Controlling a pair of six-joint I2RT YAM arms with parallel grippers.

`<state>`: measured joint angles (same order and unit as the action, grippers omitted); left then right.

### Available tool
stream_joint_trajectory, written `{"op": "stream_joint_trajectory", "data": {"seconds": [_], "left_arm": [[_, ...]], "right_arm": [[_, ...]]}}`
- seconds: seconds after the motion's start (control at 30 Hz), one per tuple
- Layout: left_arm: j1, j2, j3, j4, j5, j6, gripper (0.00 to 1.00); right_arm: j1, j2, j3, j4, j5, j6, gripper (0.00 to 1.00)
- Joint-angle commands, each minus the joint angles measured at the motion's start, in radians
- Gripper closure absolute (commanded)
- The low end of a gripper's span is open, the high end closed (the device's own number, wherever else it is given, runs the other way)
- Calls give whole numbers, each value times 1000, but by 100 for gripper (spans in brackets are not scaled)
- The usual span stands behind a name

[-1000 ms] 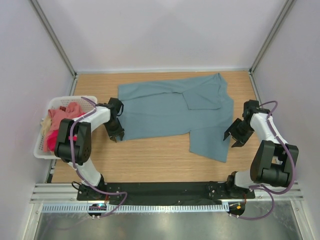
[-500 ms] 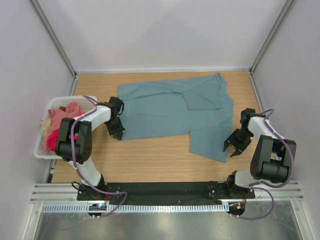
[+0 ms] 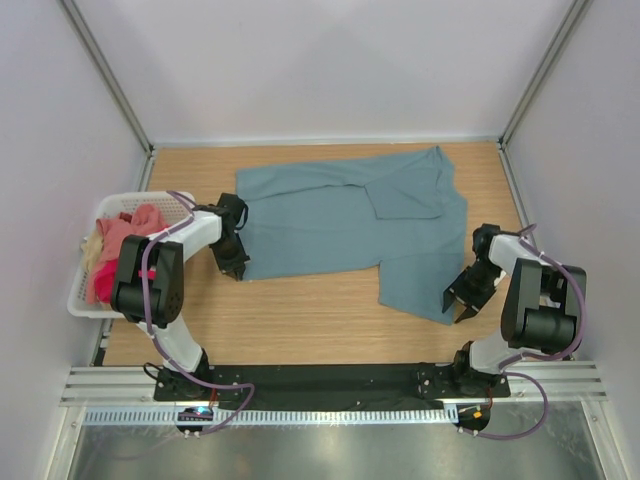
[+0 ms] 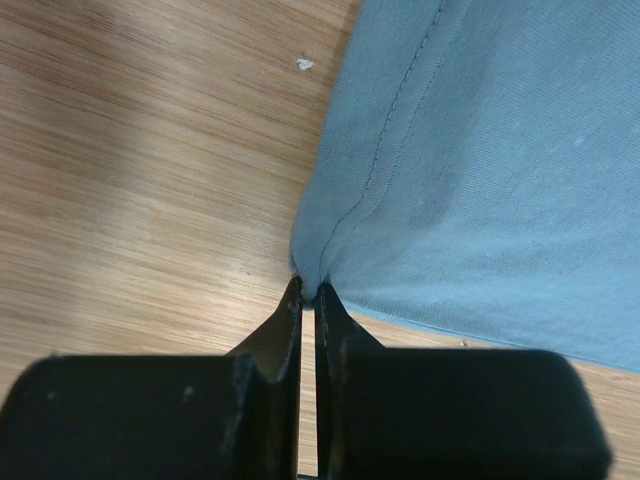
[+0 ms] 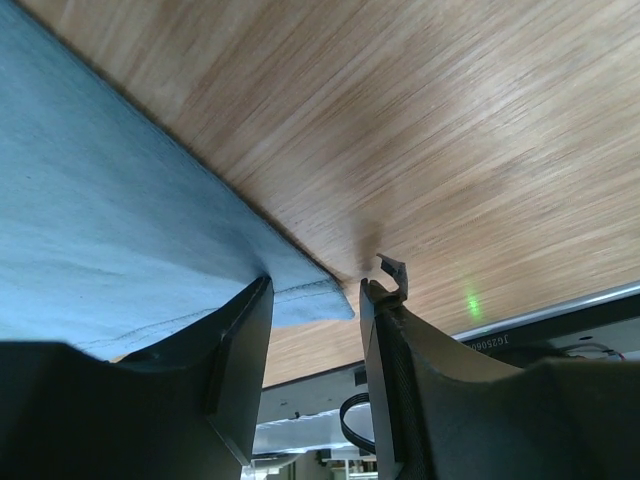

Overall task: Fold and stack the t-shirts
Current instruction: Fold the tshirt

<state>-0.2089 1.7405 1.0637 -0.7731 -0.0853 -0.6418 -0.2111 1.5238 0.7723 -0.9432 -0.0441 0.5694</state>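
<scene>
The grey-teal t-shirt (image 3: 340, 225) lies spread flat in the middle of the desk (image 3: 300, 320). The left gripper (image 4: 308, 295) has its fingers clamped on the shirt's 7 o'clock corner, anchoring it for a fold. The right gripper (image 5: 318, 288), fingers apart, straddles the 5 o'clock corner, apparently to pinch it likewise. At 9 o'clock, the pink and cream t-shirts (image 3: 125, 235) wait in the basket (image 3: 78, 300).

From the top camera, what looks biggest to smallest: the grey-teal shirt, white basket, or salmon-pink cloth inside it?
1. grey-teal shirt, clearly largest
2. white basket
3. salmon-pink cloth, bunched up, only partly showing
</scene>
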Motion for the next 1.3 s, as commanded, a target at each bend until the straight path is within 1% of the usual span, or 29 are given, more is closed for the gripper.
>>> {"op": "stream_joint_trajectory", "data": {"seconds": [0.0, 0.37, 0.43, 0.47, 0.5, 0.57, 0.6, 0.67, 0.7, 0.73, 0.87, 1.0, 1.27], "left_arm": [[5, -19, 27, 28, -24, 19, 100], [5, -24, 28, 24, -27, 22, 100], [5, -24, 28, 21, -24, 24, 100], [5, -25, 27, 23, -24, 24, 100], [5, -27, 27, 23, -25, 22, 100], [5, -33, 27, 24, -28, 25, 100], [5, -36, 25, 21, -31, 25, 100], [5, -42, 25, 20, -34, 28, 100], [5, -50, 22, 18, -37, 28, 100], [5, -55, 21, 20, -37, 28, 100], [5, -78, 13, 6, -41, 28, 100], [5, -121, -5, -8, -48, 31, 100], [-6, -229, -65, -52, -51, 31, 100]], "right_arm": [[22, -17, -4, -5, 24, 38, 53], [32, 22, -8, 38, 36, 73, 54], [32, 16, -18, 56, 39, 86, 58], [32, 15, -22, 66, 39, 101, 60], [32, 6, -40, 86, 39, 109, 66], [30, -11, -70, 110, 39, 129, 73], [30, -25, -99, 133, 39, 141, 84], [30, -74, -110, 129, 39, 149, 91], [30, -94, -99, 117, 85, 141, 96], [30, -123, -87, 103, 102, 136, 98], [30, -185, -13, 23, 66, 123, 99], [32, -237, 74, -124, 104, 66, 99], [84, -333, 122, -219, 128, 37, 99]]}}
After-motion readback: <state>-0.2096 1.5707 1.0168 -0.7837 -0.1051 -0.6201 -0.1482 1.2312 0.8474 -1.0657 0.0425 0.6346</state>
